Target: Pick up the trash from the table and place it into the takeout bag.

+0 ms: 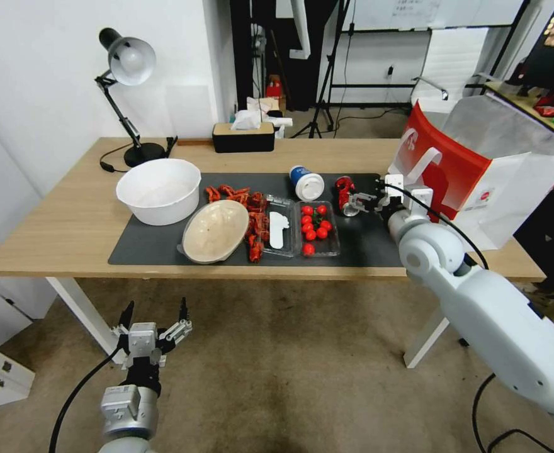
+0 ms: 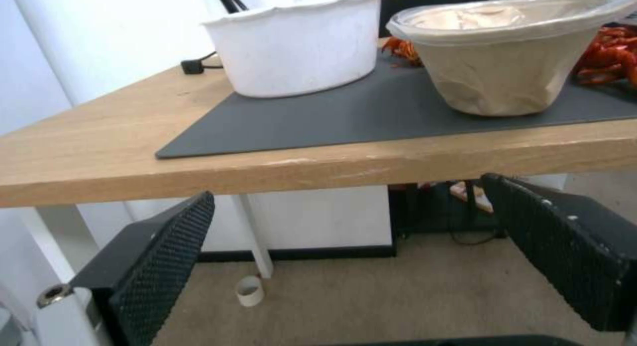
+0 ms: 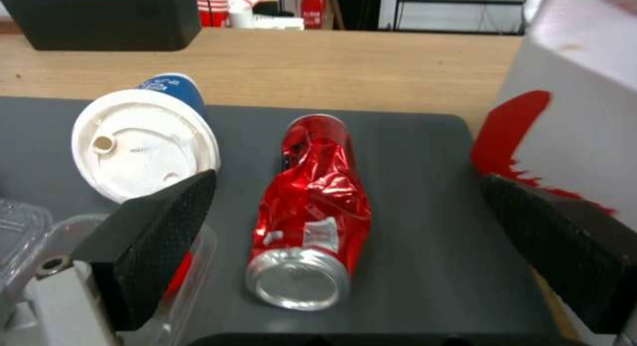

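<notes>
Crushed red can (image 3: 308, 214) lies on its side on the grey mat (image 1: 378, 248), right part of the bench (image 1: 50, 233), between blue-white cup (image 1: 306, 182) and takeout bag (image 1: 478, 170). My right fingers (image 3: 156, 241) are spread wide, straddling the can, not touching. Left gripper (image 1: 154, 327) hangs low, near the bench's front edge, fingers apart, holding nothing.

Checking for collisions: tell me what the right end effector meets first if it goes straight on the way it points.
Most likely the crushed red can: it lies on the dark mat between the open fingers of the right end effector, directly ahead. Depth is uncertain.
</notes>
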### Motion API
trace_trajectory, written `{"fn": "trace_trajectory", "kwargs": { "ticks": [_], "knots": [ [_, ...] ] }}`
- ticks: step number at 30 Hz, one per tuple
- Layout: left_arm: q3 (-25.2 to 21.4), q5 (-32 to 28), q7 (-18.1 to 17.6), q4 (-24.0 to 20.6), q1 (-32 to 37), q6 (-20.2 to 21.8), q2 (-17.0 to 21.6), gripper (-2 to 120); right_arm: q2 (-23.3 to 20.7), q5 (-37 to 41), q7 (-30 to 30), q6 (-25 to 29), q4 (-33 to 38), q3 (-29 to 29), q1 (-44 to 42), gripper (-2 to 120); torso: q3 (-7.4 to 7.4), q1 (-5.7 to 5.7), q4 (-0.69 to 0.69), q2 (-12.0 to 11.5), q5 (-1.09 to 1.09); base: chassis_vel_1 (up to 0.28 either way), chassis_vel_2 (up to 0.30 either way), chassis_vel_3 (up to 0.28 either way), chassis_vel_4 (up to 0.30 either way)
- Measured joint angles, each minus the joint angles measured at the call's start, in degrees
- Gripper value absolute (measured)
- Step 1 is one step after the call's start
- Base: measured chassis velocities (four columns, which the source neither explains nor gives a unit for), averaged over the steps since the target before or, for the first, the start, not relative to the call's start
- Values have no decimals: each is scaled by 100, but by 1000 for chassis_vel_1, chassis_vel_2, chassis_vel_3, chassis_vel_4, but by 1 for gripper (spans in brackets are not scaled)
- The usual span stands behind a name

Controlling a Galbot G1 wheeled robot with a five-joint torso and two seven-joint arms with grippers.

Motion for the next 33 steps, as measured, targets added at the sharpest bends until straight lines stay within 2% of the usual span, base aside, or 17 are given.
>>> {"fn": "trace_trajectory", "kwargs": {
  "ticks": [22,33],
  "knots": [
    [-98,-190,-6,18,-34,5,125,100,813,194,367,-672,-1251,-602,913,100,-1,-1,0,1,0,0,0,0,0],
    [-104,-239,-9,120,-135,6,150,100,1069,158,598,-734,-1714,-665,1008,100,-1,-1,0,1,-1,0,0,0,0]
  ]
}}
